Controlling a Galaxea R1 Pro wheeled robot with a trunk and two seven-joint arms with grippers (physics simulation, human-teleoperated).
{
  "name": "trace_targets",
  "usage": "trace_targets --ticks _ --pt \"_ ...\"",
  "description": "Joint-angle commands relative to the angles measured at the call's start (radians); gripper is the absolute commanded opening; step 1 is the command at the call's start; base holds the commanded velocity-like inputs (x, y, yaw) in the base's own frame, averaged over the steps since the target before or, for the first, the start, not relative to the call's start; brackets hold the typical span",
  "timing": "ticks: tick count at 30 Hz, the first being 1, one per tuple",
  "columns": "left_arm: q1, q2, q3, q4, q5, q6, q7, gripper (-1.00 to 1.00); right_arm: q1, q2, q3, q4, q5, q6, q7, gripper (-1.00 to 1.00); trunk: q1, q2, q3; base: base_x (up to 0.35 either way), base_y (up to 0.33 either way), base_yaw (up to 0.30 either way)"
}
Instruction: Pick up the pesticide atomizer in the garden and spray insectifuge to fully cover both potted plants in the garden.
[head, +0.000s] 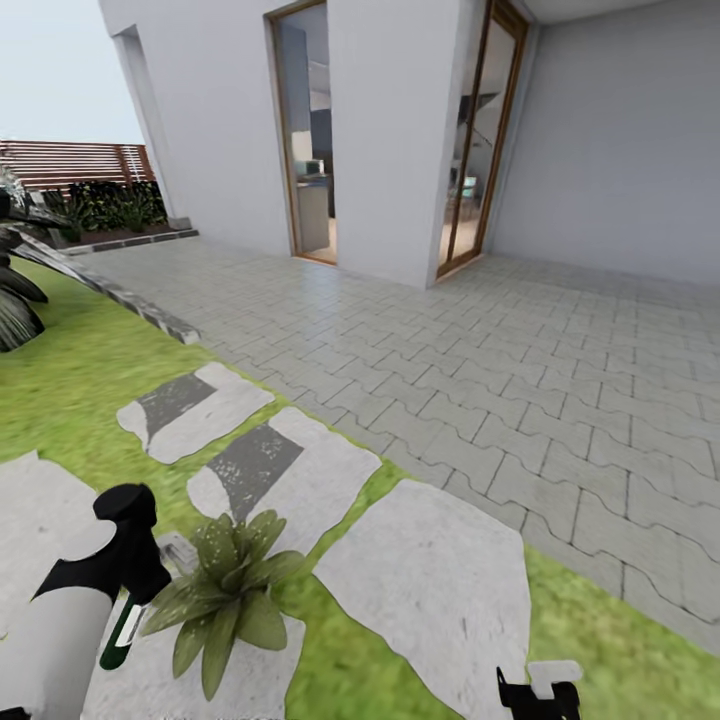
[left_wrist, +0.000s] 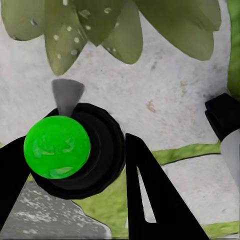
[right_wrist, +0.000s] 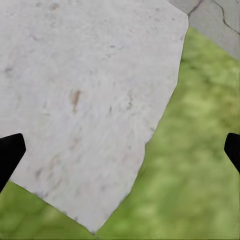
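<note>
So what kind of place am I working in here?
Likely a house's back garden: green lawn with irregular grey stepping stones, a paved patio up to glass doors, and a slatted wooden fence behind. A potted plant sits by the left gripper.

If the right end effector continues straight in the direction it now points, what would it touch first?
Probably the ground: the right end effector points down at the edge of a grey stepping stone bordering grass, with nothing between. Stone or grass first is unclear.

Green-bottled atomizer (left_wrist: 57, 147) held upright beside the leafy potted plant (head: 228, 585) on stone.
</note>
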Motion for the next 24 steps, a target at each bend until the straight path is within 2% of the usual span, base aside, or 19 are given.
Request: trace_targets --ticks 1,2,5,6,13,24 --pt "-0.028 0.000 -0.002 0.000 -0.047 0.010 -0.049 -1.00 -0.001 0.001 -0.004 0.002 0.011 -0.003 -0.006 1.00 0.000 0.000 -0.001 0.012 -0.003 0.258" --pt "-0.046 0.000 -0.003 0.000 -0.081 0.009 -0.049 -1.00 -0.001 0.001 -0.004 0.002 0.011 -0.003 -0.006 1.00 0.000 0.000 -0.001 0.006 -0.002 0.267" --pt "-0.062 -0.003 -0.006 0.000 -0.142 0.007 -0.049 -1.00 -0.001 0.001 -0.004 0.002 0.011 -0.003 -0.006 1.00 0.000 0.000 -0.001 0.003 -0.001 0.273" --pt "-0.065 -0.005 -0.006 0.000 -0.151 0.007 -0.049 -1.00 -0.001 0.001 -0.004 0.002 0.011 -0.003 -0.007 1.00 0.000 0.000 -0.001 0.001 0.000 0.276" --pt "-0.073 -0.008 -0.004 0.000 -0.158 0.008 -0.049 -1.00 -0.001 0.001 -0.004 0.002 0.011 -0.003 -0.006 1.00 0.000 0.000 -0.001 0.000 -0.001 0.249" --pt "-0.072 -0.015 -0.006 0.000 -0.161 0.008 -0.049 -1.00 -0.001 0.001 -0.004 0.003 0.011 -0.003 -0.006 1.00 0.000 0.000 -0.001 0.120 -0.232 0.013"
